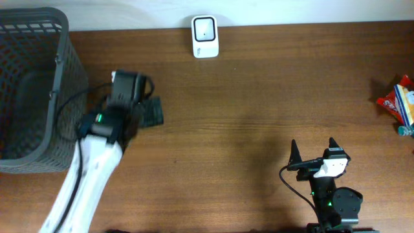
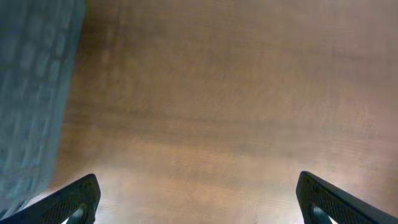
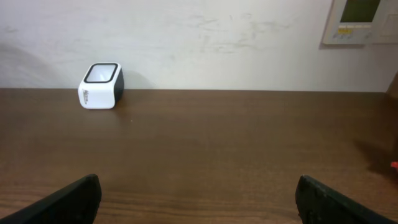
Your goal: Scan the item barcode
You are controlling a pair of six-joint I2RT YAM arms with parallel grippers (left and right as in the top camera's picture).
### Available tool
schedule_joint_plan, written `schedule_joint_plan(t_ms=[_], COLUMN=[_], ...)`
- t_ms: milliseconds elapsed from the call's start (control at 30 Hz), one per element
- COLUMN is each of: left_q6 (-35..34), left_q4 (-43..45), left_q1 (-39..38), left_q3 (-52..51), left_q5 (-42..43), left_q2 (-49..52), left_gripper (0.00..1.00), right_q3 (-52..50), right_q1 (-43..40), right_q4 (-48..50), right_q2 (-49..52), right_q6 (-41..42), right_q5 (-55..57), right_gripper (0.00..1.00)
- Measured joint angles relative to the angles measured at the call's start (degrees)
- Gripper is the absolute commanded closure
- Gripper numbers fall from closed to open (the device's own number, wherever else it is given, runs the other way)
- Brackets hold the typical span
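1. Wood surface (image 1: 259, 110) fills all three of your views. Only the overhead shows you its full spread.
2. Your grey mesh basket (image 1: 63, 81) stands at the left end. The left wrist view catches only a blurred strip of its side.
3. Your left arm (image 1: 90, 175) reaches from the near edge to just beside the basket. Your right arm (image 1: 333, 200) sits low at the near right.
4. Your left tool (image 2: 199, 199) looks down at bare wood. Its jaws are spread wide with nothing between them.
5. Your right tool (image 1: 314, 152) points at the far wall (image 3: 205, 37). It is equally wide open and empty.
6. Your white scanner (image 1: 206, 36) sits at the far edge, centre, well apart from both tools.
   - From above, its long axis runs from the wall toward the arms' side, with the dark-framed window at the wall end.
   - The right wrist view adds what the overhead hides: a boxy body, with the window on top facing upward.
7. Your packet (image 1: 400, 102), red, white and blue, lies at the right edge, well apart from the scanner.
   - The overhead frame cuts it off, so you cannot tell its long axis, heading or barcode side.
   - The left wrist view misses it entirely.
8. Only the right wrist view shows the panel (image 3: 357, 18) on the wall.
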Motion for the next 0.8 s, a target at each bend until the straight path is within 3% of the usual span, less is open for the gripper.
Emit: schedule_joint_plan(t_ms=[100, 200, 233, 400, 600, 800], left_q6=[4.0, 13.2, 17.1, 21.6, 22.5, 22.6], left_q4=[4.7, 12.8, 14.3, 14.5, 23.6, 35.4], left_q1=[0.3, 0.7, 2.0, 3.2, 5.8, 10.4], left_q3=[-10.4, -22.6, -28.2, -36.2, -45.4, -58.7], left_q5=[-0.1, 2.3, 4.5, 7.6, 8.1, 8.1], left_q2=[-10.7, -25.7, -35.4, -61.6, -65.0, -75.1], left_gripper=[0.01, 0.01, 0.01, 0.01, 0.01, 0.01], right_q3=[0.0, 0.0, 0.0, 0.0, 0.0, 0.0], right_q1=[0.0, 0.0, 0.0, 0.0, 0.0, 0.0], right_q4=[0.0, 0.0, 0.0, 0.0, 0.0, 0.0], right_q2=[0.0, 0.0, 0.0, 0.0, 0.0, 0.0], right_q6=[0.0, 0.0, 0.0, 0.0, 0.0, 0.0], right_q5=[0.0, 0.0, 0.0, 0.0, 0.0, 0.0], right_gripper=[0.02, 0.02, 0.01, 0.02, 0.02, 0.02])
